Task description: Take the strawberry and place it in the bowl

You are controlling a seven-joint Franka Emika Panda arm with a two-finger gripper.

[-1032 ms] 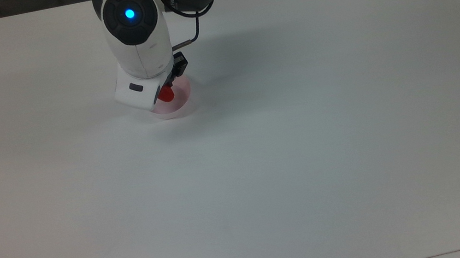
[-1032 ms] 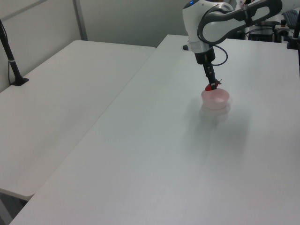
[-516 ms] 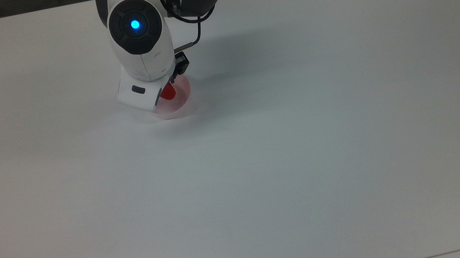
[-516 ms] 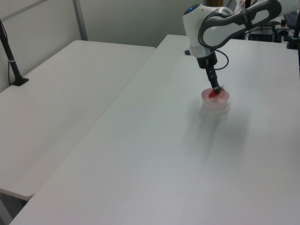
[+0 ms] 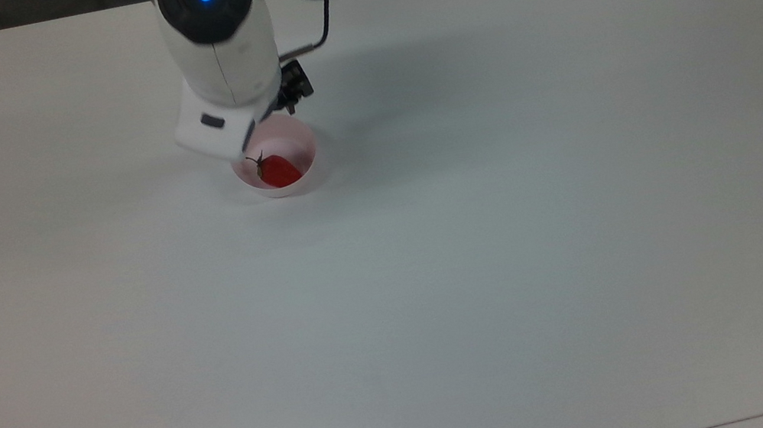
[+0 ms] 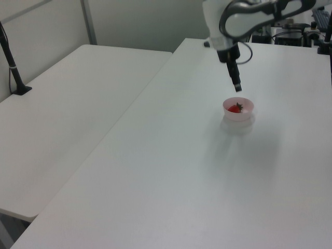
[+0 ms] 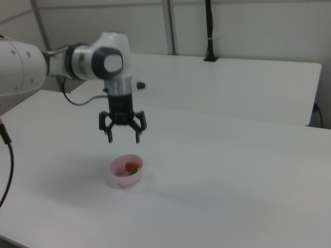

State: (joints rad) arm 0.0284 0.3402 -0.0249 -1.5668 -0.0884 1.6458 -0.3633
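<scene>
On a white table, the robot's gripper hangs with its fingers spread wide and empty, directly above the pale pink bowl. Below the fingertips, clear of them, the strawberry lies inside the bowl on its side.

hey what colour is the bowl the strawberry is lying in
Pale pink. The bowl shows best in the top view, with the red strawberry lying inside it.

Two plain white tables stand side by side before pale partition walls.
</scene>
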